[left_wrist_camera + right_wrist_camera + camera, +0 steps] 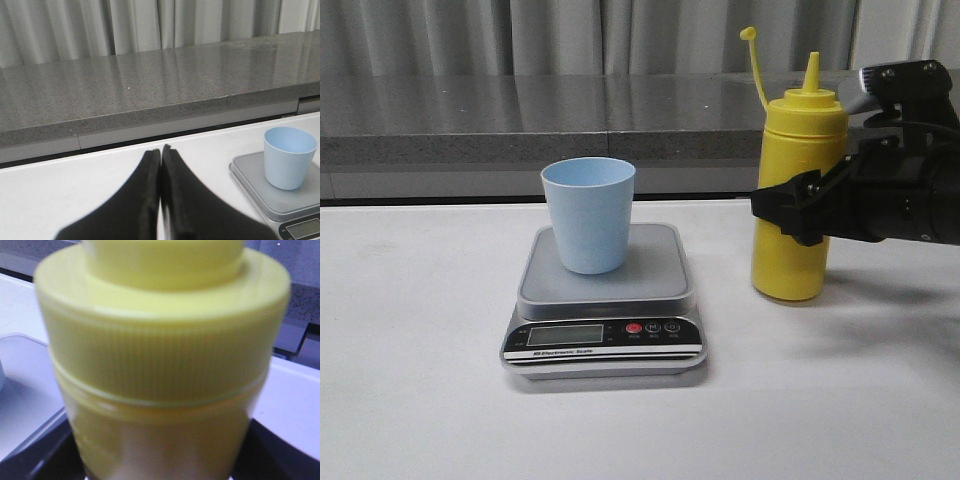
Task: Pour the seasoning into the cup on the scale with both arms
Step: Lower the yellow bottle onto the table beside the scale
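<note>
The yellow seasoning bottle (802,140) stands upright on the white table, right of the scale (605,335). Its cap strap sticks up and the nozzle is uncovered. My right gripper (794,208) reaches in from the right and is shut round the bottle's middle. In the right wrist view the bottle (160,355) fills the frame, with black fingers (45,455) against both of its sides. The pale blue cup (588,215) stands upright on the scale's platform. My left gripper (161,151) is shut and empty, high over the table left of the scale (255,187) and cup (289,157). It is out of the front view.
A grey stone ledge (470,120) runs along the back edge of the table, with curtains behind it. The white table top (410,380) lies bare to the left of and in front of the scale.
</note>
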Available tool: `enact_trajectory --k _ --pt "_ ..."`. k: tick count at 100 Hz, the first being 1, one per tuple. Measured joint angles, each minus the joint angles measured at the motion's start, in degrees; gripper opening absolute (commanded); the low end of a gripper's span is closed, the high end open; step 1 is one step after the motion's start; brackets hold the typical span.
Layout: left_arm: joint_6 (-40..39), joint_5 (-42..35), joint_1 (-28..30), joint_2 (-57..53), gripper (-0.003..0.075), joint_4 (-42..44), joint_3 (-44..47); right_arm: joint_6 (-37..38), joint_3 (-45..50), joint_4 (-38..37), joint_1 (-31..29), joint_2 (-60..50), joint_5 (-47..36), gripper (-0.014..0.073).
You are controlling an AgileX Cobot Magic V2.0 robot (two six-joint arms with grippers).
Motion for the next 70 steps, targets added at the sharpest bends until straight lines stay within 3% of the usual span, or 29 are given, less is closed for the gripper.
enact_trajectory --k 60,70 --pt "0.00 0.00 0.00 0.00 -0.0018 0.00 0.00 -1.48 -0.11 -0.46 -0.04 2.05 -2.07 0.0229" --pt "0.00 0.00 0.00 0.00 -0.0018 0.00 0.00 -1.48 -0.11 -0.58 -0.04 2.05 -2.07 0.0294"
